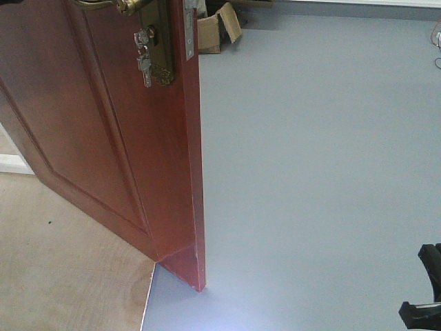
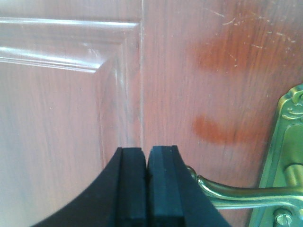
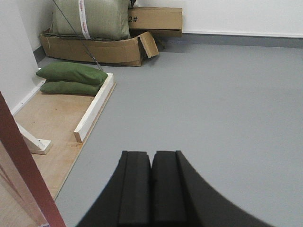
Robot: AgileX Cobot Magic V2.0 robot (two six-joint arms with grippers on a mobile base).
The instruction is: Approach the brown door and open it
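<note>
The brown door (image 1: pixel 103 124) stands ajar, its free edge (image 1: pixel 196 172) pointing toward me over the grey floor. Its brass handle (image 1: pixel 110 5) and lock plate (image 1: pixel 155 48) show at the top. In the left wrist view the door panel (image 2: pixel 180 71) fills the frame; my left gripper (image 2: pixel 147 153) is shut and empty, close to the door, just left of the brass lever (image 2: pixel 236 194) and its plate (image 2: pixel 284 156). My right gripper (image 3: pixel 151 156) is shut and empty over the grey floor; its black body shows in the front view at the lower right (image 1: pixel 427 289). The door edge (image 3: pixel 23 170) is at its left.
Cardboard boxes (image 3: pixel 109 47) and a green sack (image 3: pixel 90 19) stand against the far wall. Green cushions (image 3: pixel 71 78) lie on a plywood floor (image 3: pixel 52 118) edged by a white board (image 3: pixel 94 109). Grey floor (image 1: pixel 310 172) spreads to the right of the door.
</note>
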